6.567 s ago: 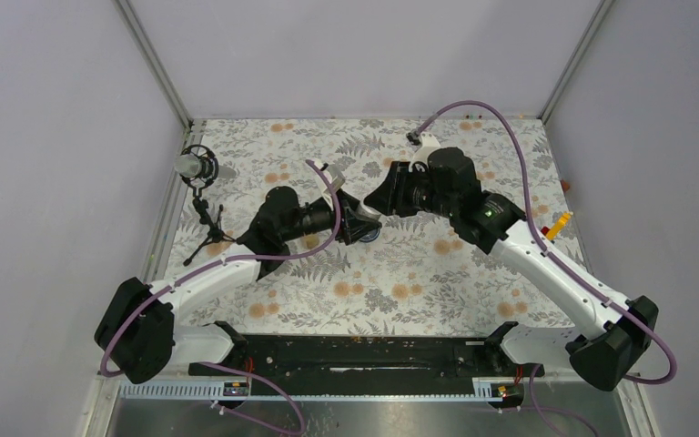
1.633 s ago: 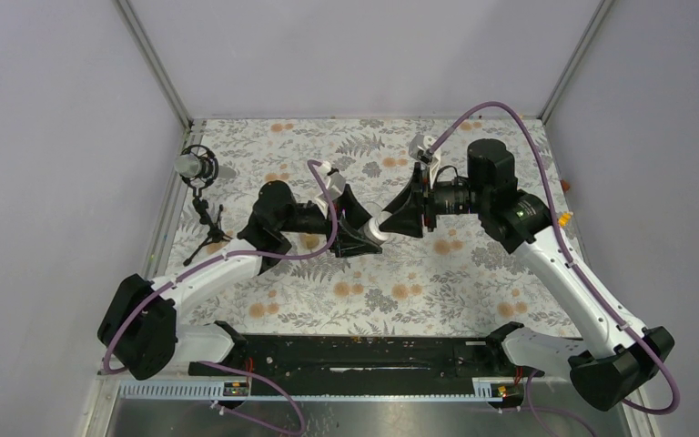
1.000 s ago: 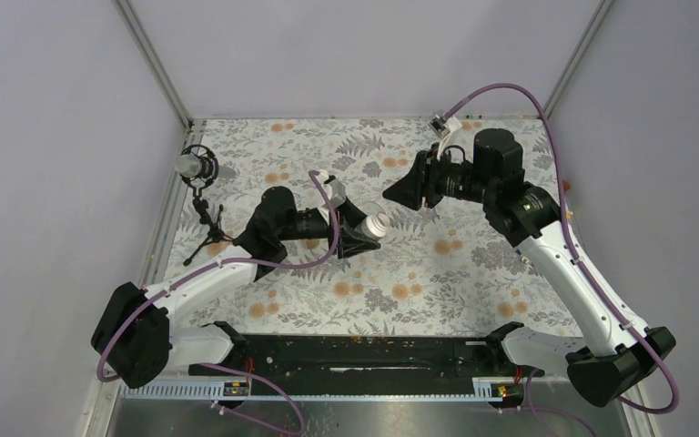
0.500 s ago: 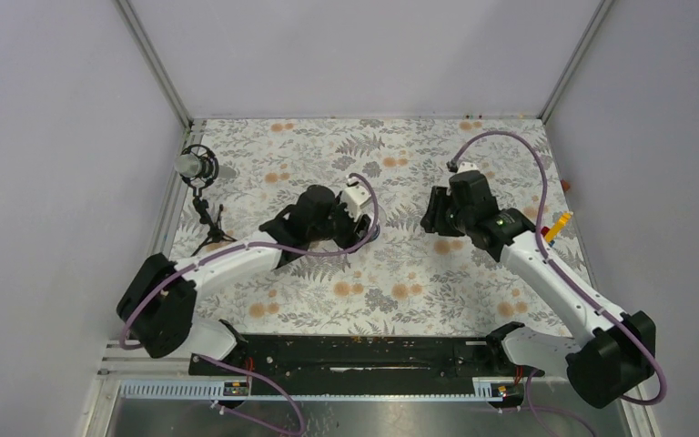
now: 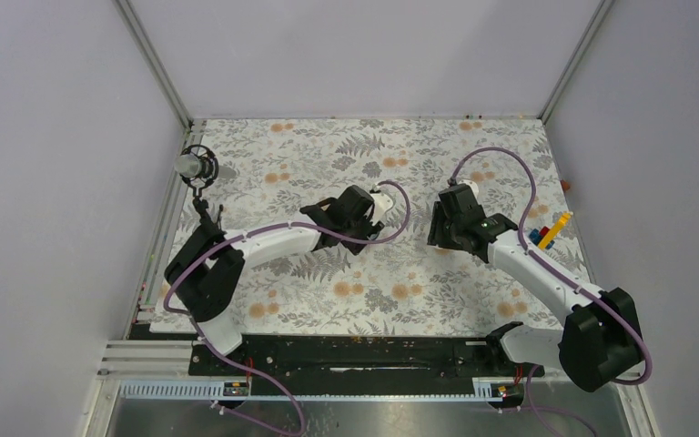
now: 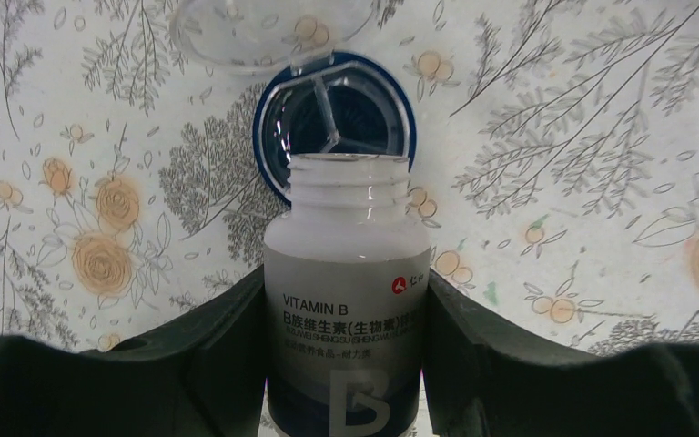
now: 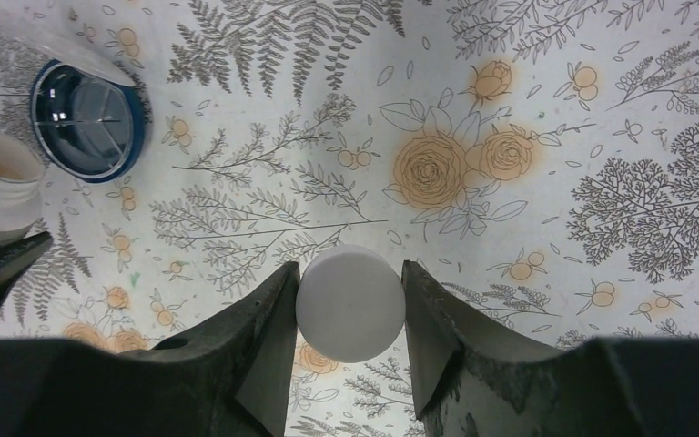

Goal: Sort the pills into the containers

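An uncapped Vitamin B bottle point(image 6: 346, 273) sits clamped at its shoulders between the closed fingers of the left end effector point(image 6: 344, 287), its open mouth at the near blue rim of a round divided pill case point(image 6: 261, 137) whose clear lid point(image 6: 268, 32) is flipped back. Whether pills are inside cannot be told. To the right, the right end effector point(image 7: 349, 271) pinches the white cap point(image 7: 350, 305) above the floral desk point(image 5: 373, 273), with patterned cloth showing all around it. A toy brick point(image 5: 546, 228) lies near the right wall and a microphone point(image 5: 196, 167) stands at the left edge.
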`<action>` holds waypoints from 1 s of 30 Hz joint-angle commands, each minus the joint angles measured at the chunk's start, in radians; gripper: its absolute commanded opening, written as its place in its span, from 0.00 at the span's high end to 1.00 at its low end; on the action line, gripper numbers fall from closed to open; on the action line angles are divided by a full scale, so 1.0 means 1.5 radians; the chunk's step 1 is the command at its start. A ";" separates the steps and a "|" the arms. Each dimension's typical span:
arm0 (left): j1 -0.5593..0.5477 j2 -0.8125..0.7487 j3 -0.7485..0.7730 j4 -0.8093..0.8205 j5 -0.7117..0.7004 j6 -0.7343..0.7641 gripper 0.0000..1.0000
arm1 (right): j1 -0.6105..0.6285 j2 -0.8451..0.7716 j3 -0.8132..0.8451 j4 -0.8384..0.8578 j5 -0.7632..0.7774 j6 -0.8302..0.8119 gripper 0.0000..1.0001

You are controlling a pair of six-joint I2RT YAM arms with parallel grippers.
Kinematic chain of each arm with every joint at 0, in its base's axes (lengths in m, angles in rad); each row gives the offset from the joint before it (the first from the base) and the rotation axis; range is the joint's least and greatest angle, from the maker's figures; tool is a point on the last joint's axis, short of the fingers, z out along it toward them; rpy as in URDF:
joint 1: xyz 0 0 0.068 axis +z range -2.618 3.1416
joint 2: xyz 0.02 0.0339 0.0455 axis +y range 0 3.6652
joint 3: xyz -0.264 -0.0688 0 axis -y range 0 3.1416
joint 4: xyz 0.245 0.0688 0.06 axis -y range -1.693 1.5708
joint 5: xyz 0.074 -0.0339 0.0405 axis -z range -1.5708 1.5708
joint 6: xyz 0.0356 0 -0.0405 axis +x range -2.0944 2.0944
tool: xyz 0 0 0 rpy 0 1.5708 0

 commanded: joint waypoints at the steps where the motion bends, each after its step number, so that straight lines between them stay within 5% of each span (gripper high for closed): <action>1: -0.003 0.010 0.043 -0.037 -0.060 0.025 1.00 | -0.012 0.001 -0.018 0.031 0.034 0.015 0.76; 30: -0.026 0.113 0.148 -0.172 -0.105 0.075 1.00 | -0.032 -0.011 -0.073 0.057 0.037 0.013 0.76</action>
